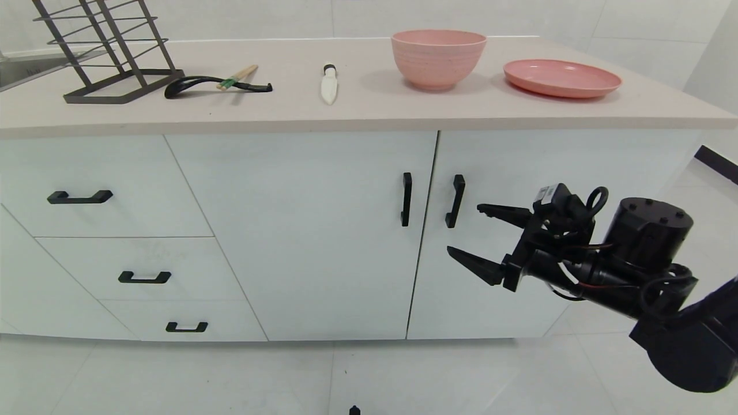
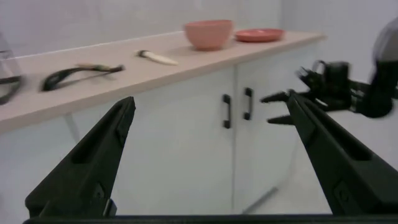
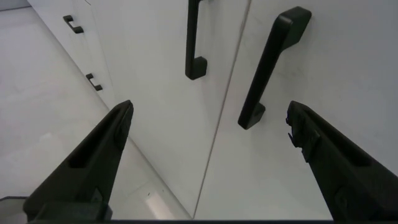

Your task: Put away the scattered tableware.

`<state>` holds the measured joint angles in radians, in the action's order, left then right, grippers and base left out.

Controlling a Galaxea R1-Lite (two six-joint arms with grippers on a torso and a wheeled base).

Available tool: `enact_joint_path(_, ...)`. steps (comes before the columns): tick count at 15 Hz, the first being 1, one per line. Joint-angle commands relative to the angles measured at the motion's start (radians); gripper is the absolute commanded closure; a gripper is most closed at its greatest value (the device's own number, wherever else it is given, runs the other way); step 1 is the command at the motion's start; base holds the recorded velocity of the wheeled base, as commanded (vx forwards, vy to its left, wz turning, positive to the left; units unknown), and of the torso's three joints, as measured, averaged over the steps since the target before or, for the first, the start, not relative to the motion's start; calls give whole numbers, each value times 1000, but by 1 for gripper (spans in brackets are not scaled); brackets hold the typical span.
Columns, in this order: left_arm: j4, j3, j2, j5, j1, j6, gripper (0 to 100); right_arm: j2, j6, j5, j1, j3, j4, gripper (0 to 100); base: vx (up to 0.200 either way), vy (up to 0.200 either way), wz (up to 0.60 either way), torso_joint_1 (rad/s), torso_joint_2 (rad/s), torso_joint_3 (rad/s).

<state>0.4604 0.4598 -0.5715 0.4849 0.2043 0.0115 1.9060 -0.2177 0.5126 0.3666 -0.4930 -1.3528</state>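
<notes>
And the right end effector [image 1: 464,229] hangs low, fingers spread wide, with all the tableware well above it on the pale matte table [image 1: 369,112]. Up there sit a round pink bowl [image 1: 438,57], a shallow pink plate [image 1: 562,78], a white knife [image 1: 329,86] and a curved black ladle [image 1: 213,85] touching wooden chopsticks [image 1: 237,76]. A black wire rack [image 1: 109,52] stands at the far left. Just beside the fingers is a black bar handle [image 1: 455,201] on the white cabinet door. The left end effector [image 2: 211,99] is spread too.

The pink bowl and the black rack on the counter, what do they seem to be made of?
The bowl: probably matte plastic or fibre composite; dull even pink, faint ridges, no glare. The rack: likely black-painted metal; thin straight rods, matte.
</notes>
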Motion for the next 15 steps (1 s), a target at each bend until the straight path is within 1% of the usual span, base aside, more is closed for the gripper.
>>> enact_joint_path(1, 106, -81, -303, 182, 60, 77, 0, -51, 0, 1, 3, 25, 0, 0, 0, 0, 0, 0, 0, 0)
enact_joint_path(2, 228, -165, -383, 207, 76, 110, 0, -79, -2, 1, 3, 44, 0, 0, 0, 0, 0, 0, 0, 0)
enact_joint_path(3, 356, -210, -479, 244, 96, 137, 0, -100, -6, 1, 2, 71, 0, 0, 0, 0, 0, 0, 0, 0)
enact_joint_path(4, 426, -216, -545, 264, 104, 159, 0, -113, -8, 3, 2, 86, 0, 0, 0, 0, 0, 0, 0, 0)
enact_joint_path(5, 575, -197, -688, 319, 106, 197, 0, -136, -11, 11, 0, 122, 0, 0, 0, 0, 0, 0, 0, 0)
enact_joint_path(6, 630, -179, -745, 363, 109, 205, 0, -145, -12, 18, 0, 131, -2, 0, 0, 0, 0, 0, 0, 0)
enact_joint_path(7, 684, -145, -823, 429, 145, 202, 0, -154, -12, 20, -2, 134, -2, 0, 0, 0, 0, 0, 0, 0)
enact_joint_path(8, 693, -124, -854, 440, 170, 194, 0, -153, -12, 20, -3, 132, -2, 0, 0, 0, 0, 0, 0, 0)
enact_joint_path(9, 690, -62, -927, 440, 199, 189, 0, -148, -12, 21, -6, 129, -3, 0, 0, 0, 0, 0, 0, 0)
enact_joint_path(10, 695, -23, -986, 442, 208, 185, 0, -140, -12, 21, -6, 125, -3, 0, 0, 0, 0, 0, 0, 0)
enact_joint_path(11, 699, 31, -1064, 439, 242, 186, 0, -117, -12, 23, -6, 117, -3, 0, 0, 0, 0, 0, 0, 0)
enact_joint_path(12, 699, 59, -1097, 432, 265, 185, 0, -108, -14, 23, -6, 108, -3, 0, 0, 0, 0, 0, 0, 0)
enact_joint_path(13, 701, 138, -1182, 366, 316, 188, 0, -82, -14, 27, -6, 80, -3, 0, 0, 0, 0, 0, 0, 0)
enact_joint_path(14, 702, 211, -1240, 299, 357, 199, 0, -56, -14, 41, -8, 53, -3, 0, 0, 0, 0, 0, 0, 0)
enact_joint_path(15, 702, 237, -1262, 274, 374, 199, 0, -47, -14, 44, -9, 42, -3, 0, 0, 0, 0, 0, 0, 0)
